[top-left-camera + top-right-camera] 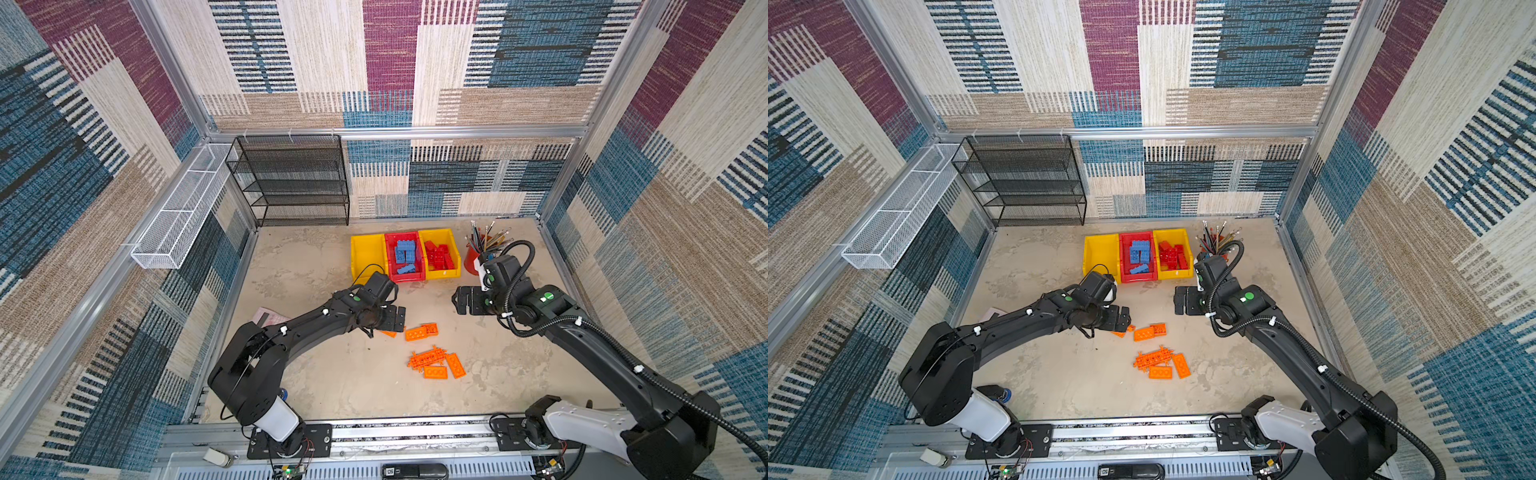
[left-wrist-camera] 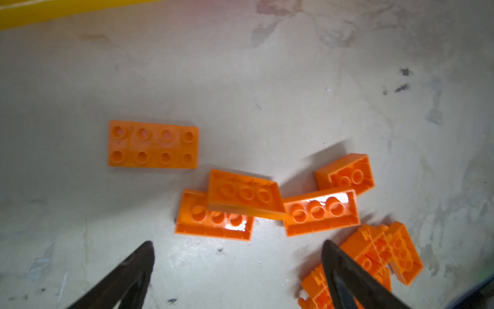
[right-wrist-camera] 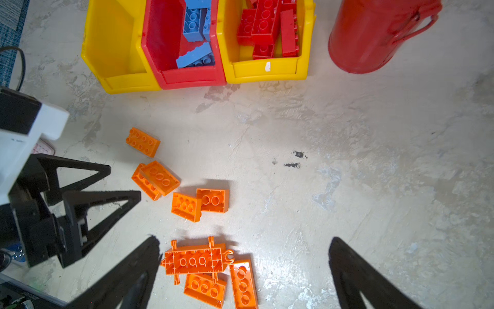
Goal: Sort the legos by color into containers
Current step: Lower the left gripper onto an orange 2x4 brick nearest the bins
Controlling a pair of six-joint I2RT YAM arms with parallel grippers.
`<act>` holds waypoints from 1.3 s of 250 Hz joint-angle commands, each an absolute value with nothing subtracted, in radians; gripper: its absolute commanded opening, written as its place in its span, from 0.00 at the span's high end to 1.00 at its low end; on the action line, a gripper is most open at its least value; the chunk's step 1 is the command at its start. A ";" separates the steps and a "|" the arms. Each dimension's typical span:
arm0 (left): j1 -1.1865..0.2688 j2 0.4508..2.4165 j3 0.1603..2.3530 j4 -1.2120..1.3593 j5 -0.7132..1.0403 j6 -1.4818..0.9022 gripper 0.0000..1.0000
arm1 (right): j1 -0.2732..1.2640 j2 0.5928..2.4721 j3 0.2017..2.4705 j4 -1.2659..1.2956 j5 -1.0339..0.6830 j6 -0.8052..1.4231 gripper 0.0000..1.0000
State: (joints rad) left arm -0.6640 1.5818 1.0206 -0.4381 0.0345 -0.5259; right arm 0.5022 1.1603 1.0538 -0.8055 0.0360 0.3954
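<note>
Legos of glossy orange plastic [image 1: 422, 333] lie scattered on the mottled, plaster-like tabletop [image 1: 324, 374] at the lower centre of both top views. Most lie hollow side up, showing round tubes. One rectangular brick [image 2: 153, 144] sits studs up, and a flat plate with toothed edges [image 1: 428, 358] touches its neighbours. Above them in the frame, three smooth, boxy plastic containers stand touching in a row. The left-hand yellow bin [image 3: 112, 40] shows its bare floor, the red bin [image 3: 163, 34] holds light blue bricks [image 3: 193, 25], and the right-hand yellow bin [image 3: 264, 69] holds red bricks [image 3: 263, 24]. Left gripper [image 2: 238, 244] hangs over the orange pieces, its black tapered fingers [image 2: 128, 275] spread wide with nothing between them. Right gripper [image 3: 244, 240] is likewise spread wide and unladen, over bare tabletop.
</note>
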 commanded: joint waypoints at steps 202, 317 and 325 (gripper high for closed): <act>-0.523 1.879 1.309 -0.627 0.050 -0.111 0.05 | 0.500 1.314 1.176 -0.826 0.059 0.396 0.01; -0.524 1.921 1.299 -0.580 0.041 -0.199 0.10 | 0.500 1.304 1.190 -0.861 0.088 0.417 0.01; -0.525 1.925 1.303 -0.581 0.039 -0.202 0.10 | 0.500 1.303 1.189 -0.864 0.090 0.417 0.01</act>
State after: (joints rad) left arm -0.5240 1.9141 1.3041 -0.5999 0.0326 -0.1627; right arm 0.4988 1.3121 1.1847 -0.8505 0.0647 0.4034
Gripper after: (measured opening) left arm 0.905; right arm 0.993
